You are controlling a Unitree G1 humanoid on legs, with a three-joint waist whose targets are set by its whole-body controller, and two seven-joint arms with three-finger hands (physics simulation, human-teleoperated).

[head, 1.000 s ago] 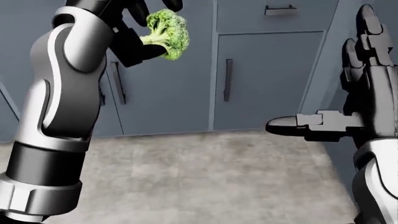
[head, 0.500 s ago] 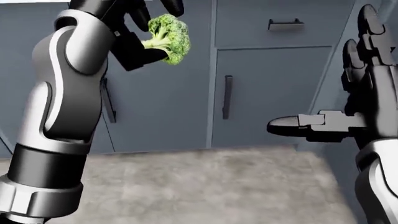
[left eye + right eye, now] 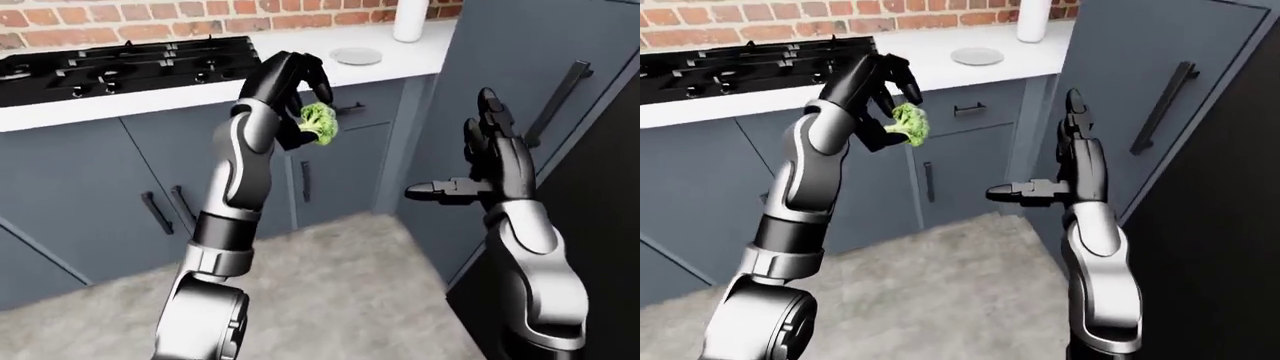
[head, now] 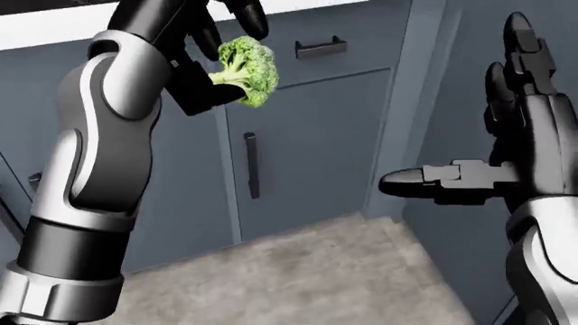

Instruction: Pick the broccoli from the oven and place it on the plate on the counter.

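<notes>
Broccoli [image 4: 246,70] bumpy, clasped in left hand [image 4: 213,42].

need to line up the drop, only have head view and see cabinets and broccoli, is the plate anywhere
Observer: Yes, the plate sits on the white counter, up and right of the broccoli in the left-eye view.
Operator: anything next to it
Observer: A white cylinder stands just right of the plate, apart from it.
Operator: whats left of the plate
Observer: A black stove, set into the counter under a brick wall.
</notes>
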